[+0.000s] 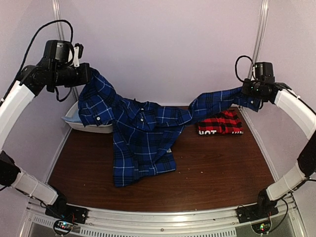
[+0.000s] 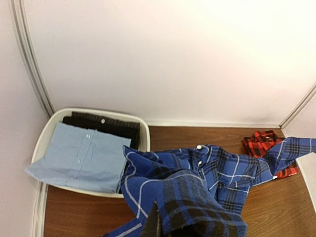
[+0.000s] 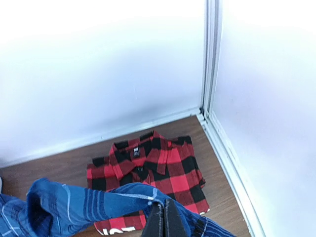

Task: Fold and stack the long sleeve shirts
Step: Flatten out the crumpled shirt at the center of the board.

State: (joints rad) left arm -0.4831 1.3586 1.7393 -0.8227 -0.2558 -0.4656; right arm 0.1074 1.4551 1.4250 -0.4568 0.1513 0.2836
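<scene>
Left hand (image 1: pixel 89 74), right hand (image 1: pixel 245 90) — gripping blue shirt (image 1: pixel 139 143)

**Blue shirt strung between my two arms**

My left fingers (image 1: pixel 87 74) were clamped on one end of the dark blue plaid shirt (image 1: pixel 140 143), high at the back left. My right fingers (image 1: pixel 249 89) pinched a sleeve end high at the back right. The shirt sagged between them, its body rumpled on the desk (image 1: pixel 217 173). The red-and-black shirt (image 1: pixel 220 123) lay folded beneath the raised sleeve, and a white bin (image 1: pixel 91 128) sat back left.
</scene>
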